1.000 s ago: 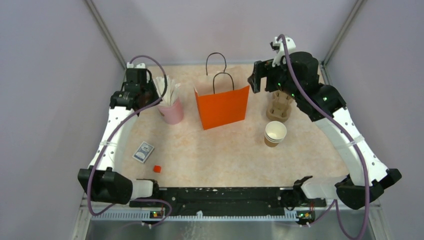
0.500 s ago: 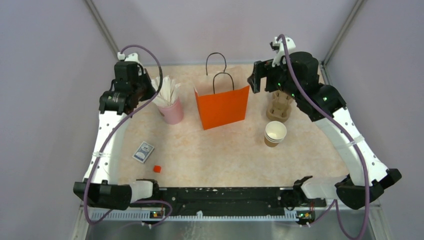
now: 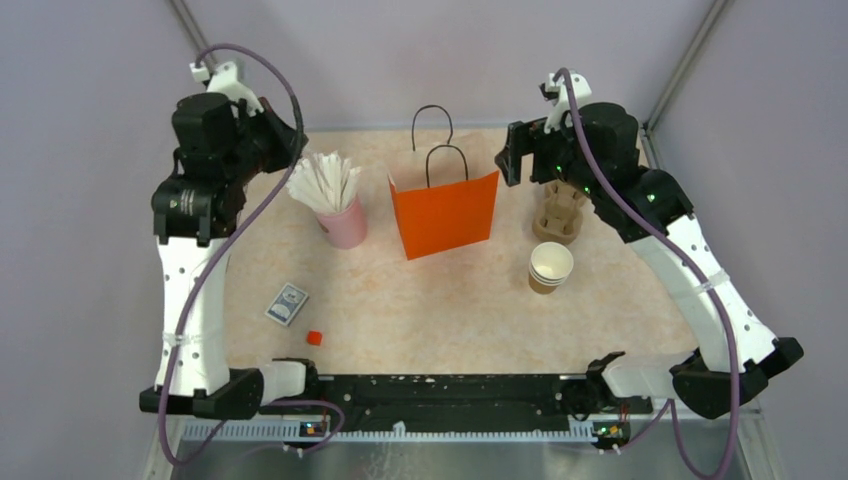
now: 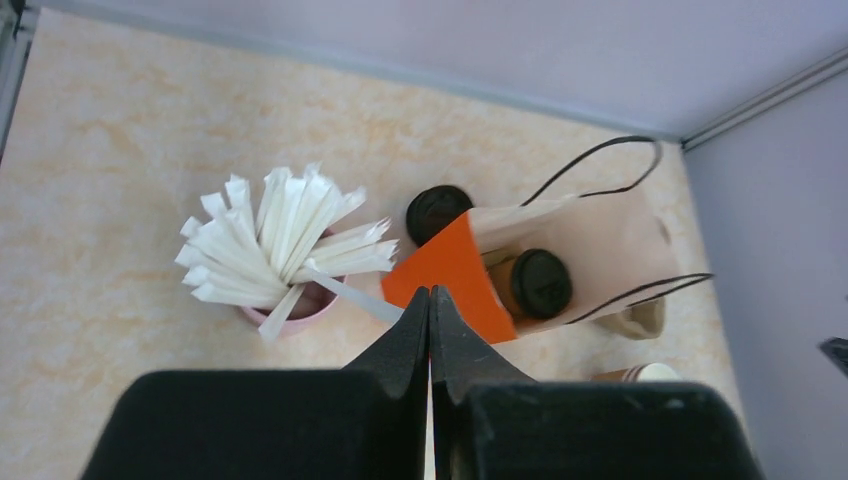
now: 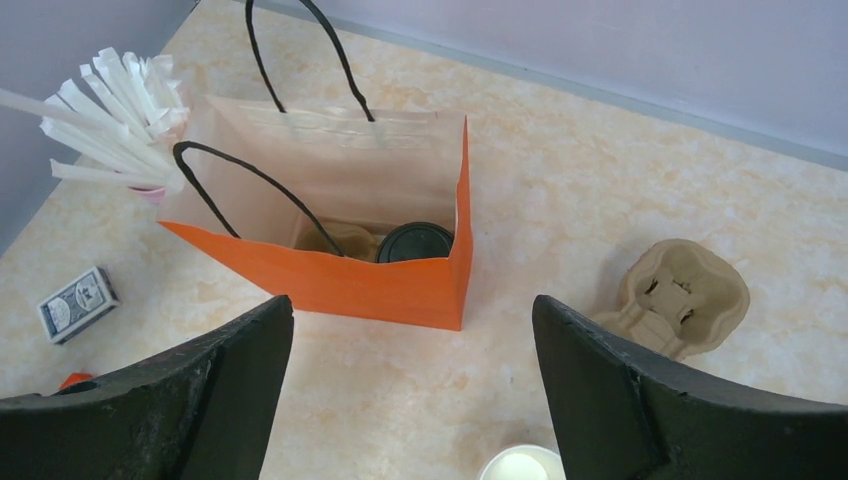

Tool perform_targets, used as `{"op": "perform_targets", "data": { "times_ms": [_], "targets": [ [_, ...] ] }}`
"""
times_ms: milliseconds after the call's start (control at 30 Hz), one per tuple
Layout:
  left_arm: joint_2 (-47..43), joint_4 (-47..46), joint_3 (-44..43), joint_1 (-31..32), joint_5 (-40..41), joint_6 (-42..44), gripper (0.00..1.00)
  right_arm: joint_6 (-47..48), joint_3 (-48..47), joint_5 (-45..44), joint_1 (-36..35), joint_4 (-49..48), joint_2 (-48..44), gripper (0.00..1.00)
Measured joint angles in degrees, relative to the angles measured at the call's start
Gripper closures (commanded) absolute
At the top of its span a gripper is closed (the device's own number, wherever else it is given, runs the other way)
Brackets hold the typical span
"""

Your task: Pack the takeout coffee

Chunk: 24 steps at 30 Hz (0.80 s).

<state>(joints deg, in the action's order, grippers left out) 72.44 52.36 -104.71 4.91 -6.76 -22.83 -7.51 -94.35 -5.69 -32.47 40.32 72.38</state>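
A: Top view: the orange bag [image 3: 444, 212] stands upright on the table [image 3: 430, 300]; the coffee can't be seen from here; what's the risk?

B: Left wrist view: the takeout coffee [image 4: 540, 283] sits inside the bag, lid on; the left hand [image 4: 430, 300] is pressed together above the wrapped straws [image 4: 280, 240]; a low swing could topple their pink cup [image 4: 305, 303].

A: And the right wrist view?

B: The right hand [image 5: 412, 300] is spread wide over the bag; snagging a handle [image 5: 260, 178] would likely tip bag and coffee.

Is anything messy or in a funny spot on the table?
A round black plastic lid lies alone on the table just outside the orange paper bag, seemingly with no cup. One white wrapped straw is held in the left hand above the pink cup. Nothing looks spilled.
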Motion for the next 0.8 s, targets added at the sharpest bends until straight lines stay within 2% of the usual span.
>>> {"op": "perform_targets", "data": {
  "times_ms": [133, 333, 600, 800],
  "targets": [
    [-2.2, 0.7, -4.8, 0.0, -3.0, -2.0, 1.0, 0.5, -0.6, -0.2, 0.0, -0.1, -0.1, 0.13],
    [-4.1, -3.1, -5.8, 0.0, -12.0, -7.4, 1.0, 0.5, -0.7, -0.2, 0.0, -0.2, -0.3, 0.13],
    [-1.6, -20.6, -3.2, 0.0, -24.9, -20.9, 1.0, 1.0, -0.7, -0.6, 0.0, -0.2, -0.8, 0.13],
    [-0.9, -30.0, 2.7, 0.2, -28.5, -25.4, 1.0, 1.6, -0.7, -1.2, 0.0, -0.4, -2.6, 0.13]
  ]
}}
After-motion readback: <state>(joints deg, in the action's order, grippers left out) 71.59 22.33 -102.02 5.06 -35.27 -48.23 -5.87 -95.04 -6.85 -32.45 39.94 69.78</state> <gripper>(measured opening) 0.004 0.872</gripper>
